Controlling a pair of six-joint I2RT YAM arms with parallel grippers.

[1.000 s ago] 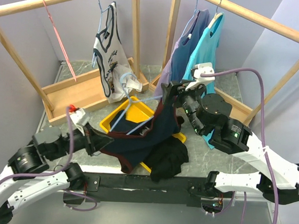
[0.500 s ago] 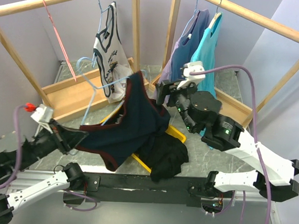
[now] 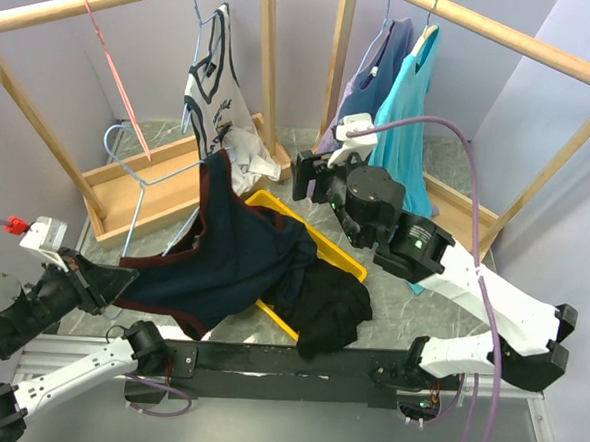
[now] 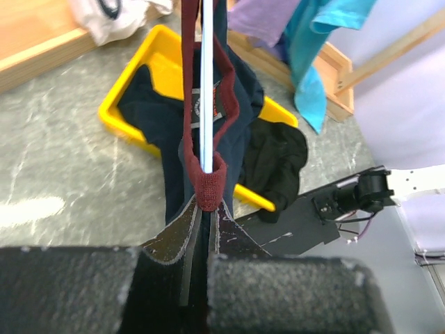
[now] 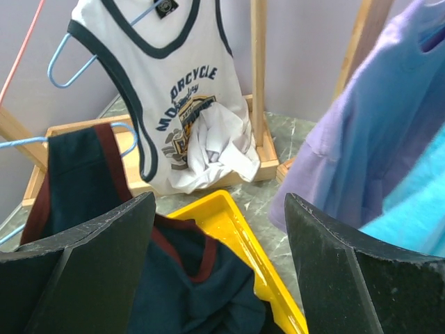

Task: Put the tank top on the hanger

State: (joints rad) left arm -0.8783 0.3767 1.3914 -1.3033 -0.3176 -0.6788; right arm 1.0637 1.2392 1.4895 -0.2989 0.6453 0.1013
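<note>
Where the left arm reaches in from the near left corner, its hand [image 3: 119,280] is pinched tight on a loop of the tank top's [image 3: 235,259] maroon trim. The thin blue wire of the hanger [image 4: 206,83] is caught in the same grip. From the left wrist the wire runs straight up inside that loop, though I cannot tell whether the loop is an armhole or the neck. The hanger's hook points toward the wooden rack [image 3: 127,186] at the far left. The navy cloth stretches from the hand to the right, with one strap raised, and its lower part trails into the yellow tray [image 3: 325,247]. A black garment [image 3: 336,306] lies heaped against the tray's near right edge on the surface [image 3: 415,299]. Further right, the right hand [image 3: 311,176] hovers above the tray's far end with its fingers spread wide and nothing between them. Behind it, purple and turquoise shirts [image 3: 401,117] hang on the right rack.
</note>
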